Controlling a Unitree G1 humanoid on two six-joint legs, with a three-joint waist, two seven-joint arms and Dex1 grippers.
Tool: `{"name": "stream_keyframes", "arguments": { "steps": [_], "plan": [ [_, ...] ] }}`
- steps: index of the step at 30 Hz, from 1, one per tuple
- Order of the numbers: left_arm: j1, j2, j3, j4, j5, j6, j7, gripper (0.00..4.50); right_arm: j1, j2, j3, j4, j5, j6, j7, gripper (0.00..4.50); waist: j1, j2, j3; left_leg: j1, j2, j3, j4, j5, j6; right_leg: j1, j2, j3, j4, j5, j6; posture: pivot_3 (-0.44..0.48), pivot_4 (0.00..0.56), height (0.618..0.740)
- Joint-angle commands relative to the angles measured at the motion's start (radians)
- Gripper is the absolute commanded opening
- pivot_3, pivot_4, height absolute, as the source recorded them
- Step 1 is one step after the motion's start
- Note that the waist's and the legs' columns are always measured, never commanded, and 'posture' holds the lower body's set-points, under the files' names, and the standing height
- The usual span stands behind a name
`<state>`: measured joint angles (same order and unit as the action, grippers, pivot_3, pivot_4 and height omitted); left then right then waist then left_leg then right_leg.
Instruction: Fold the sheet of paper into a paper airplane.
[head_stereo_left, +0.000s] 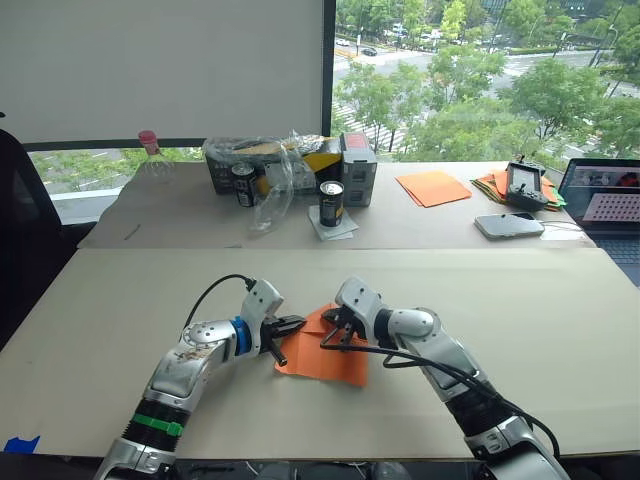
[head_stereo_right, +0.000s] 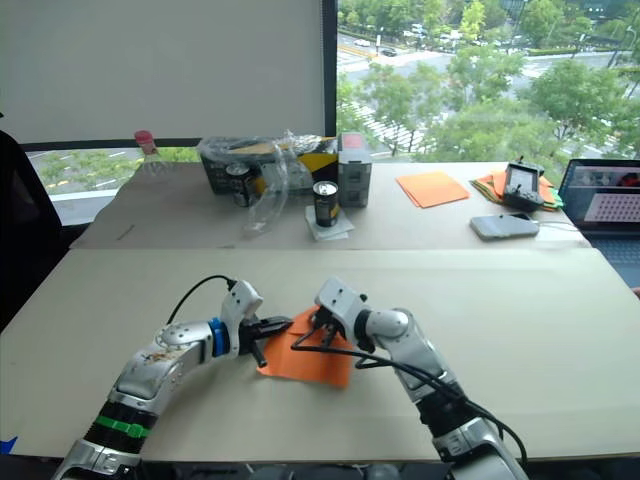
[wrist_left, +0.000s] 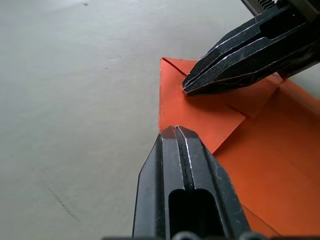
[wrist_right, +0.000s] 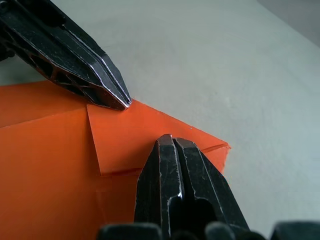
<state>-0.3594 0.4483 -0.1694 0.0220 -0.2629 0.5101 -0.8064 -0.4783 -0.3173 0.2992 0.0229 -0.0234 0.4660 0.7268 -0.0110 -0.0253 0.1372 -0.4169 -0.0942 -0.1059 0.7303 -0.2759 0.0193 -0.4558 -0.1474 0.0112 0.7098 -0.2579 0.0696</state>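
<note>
While flat, sheet of paper (head_stereo_left: 325, 352) points folded corner away from robot.

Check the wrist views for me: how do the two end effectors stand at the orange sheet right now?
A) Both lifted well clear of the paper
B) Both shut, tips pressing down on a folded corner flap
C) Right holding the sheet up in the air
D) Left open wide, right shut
B: in the wrist views the left end effector and the right end effector both have fingers closed together, tips down on the folded corner of the sheet of paper, which lies on the table.
</note>
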Motion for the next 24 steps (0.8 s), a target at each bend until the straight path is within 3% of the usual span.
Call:
{"name": "stream_keyframes", "arguments": {
  "steps": [1,5,11,24],
  "plan": [
    [-0.004,0.011,-0.048,0.034,0.034,-0.013,-0.036,0.03,0.047,-0.057,-0.074,-0.179,0.065,0.092,0.026,0.00,0.004,0.000,0.000,-0.001,0.000,0.000,0.000,0.000,0.000,0.000,0.000,0.000,0.000,0.000,0.000,0.000,0.150,0.670],
    [-0.023,0.000,-0.061,0.074,0.049,-0.039,-0.049,0.03,0.170,-0.197,-0.147,-0.346,0.089,0.178,0.047,0.00,0.011,0.000,0.000,-0.003,0.000,-0.001,0.000,-0.001,0.001,-0.001,0.000,-0.001,-0.004,0.000,0.000,0.000,0.150,0.670],
    [-0.050,-0.026,-0.072,0.110,0.058,-0.051,-0.060,0.03,0.249,-0.290,-0.161,-0.392,0.108,0.212,0.052,0.00,0.011,0.000,0.000,-0.003,0.000,0.000,0.000,-0.001,0.002,0.001,0.000,-0.001,-0.006,0.001,0.001,0.000,0.150,0.670],
    [-0.053,-0.044,-0.068,0.138,0.066,-0.069,-0.055,0.03,0.345,-0.243,-0.097,-0.473,0.203,0.243,0.056,0.00,0.020,0.000,0.000,-0.002,0.001,0.000,0.000,-0.001,0.002,0.003,0.000,-0.001,-0.008,0.001,0.001,0.000,0.150,0.670]
  ]
}}
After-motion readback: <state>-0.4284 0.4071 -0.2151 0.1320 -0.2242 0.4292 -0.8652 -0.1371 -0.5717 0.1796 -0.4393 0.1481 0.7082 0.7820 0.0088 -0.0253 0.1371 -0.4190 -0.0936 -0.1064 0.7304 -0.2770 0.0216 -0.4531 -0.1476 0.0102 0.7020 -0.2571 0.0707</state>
